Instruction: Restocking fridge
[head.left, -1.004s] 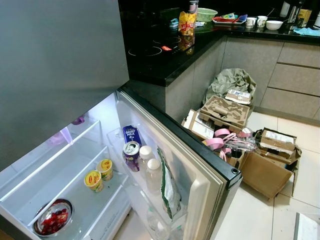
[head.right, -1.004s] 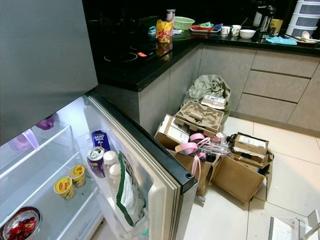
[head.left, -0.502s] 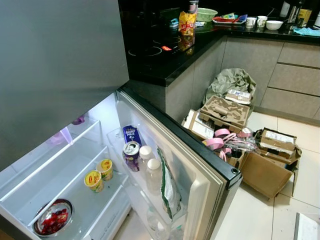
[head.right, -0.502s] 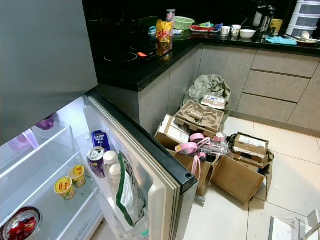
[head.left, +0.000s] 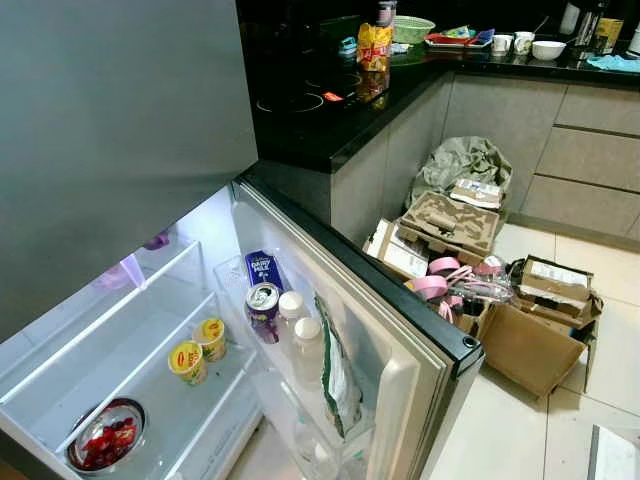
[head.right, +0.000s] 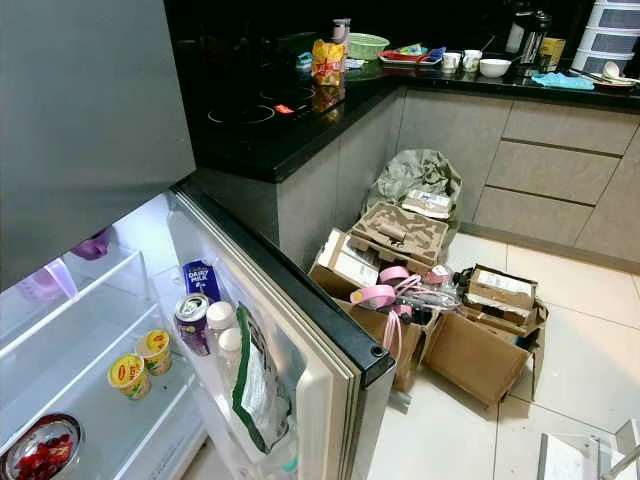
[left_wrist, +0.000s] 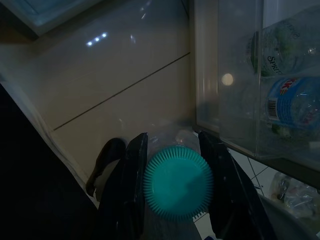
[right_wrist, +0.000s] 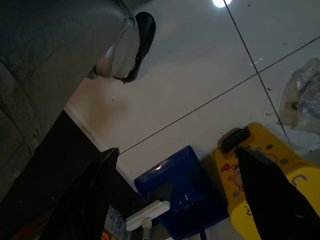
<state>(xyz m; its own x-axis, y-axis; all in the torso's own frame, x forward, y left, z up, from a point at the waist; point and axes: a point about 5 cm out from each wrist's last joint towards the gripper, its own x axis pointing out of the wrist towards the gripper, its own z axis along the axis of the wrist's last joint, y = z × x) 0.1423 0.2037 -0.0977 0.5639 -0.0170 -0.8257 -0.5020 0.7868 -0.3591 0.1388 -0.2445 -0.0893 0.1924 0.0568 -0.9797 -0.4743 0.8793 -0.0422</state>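
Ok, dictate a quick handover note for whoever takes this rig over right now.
Left claw: shut on a teal-capped bottle, held low beside the open fridge door.
Right claw: open, idle over the floor.
Door shelf: Dairy Milk carton, can, two white-capped bottles. Inner shelf: two yellow cups, bowl of red fruit.
Left: place the held bottle, then shut the door.

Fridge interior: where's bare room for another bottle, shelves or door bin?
The white middle shelf is bare left of the two yellow-lidded cups. The lower shelf is bare right of the steel bowl of red fruit. The door bin is crowded: purple can, white-capped bottles, blue milk carton.
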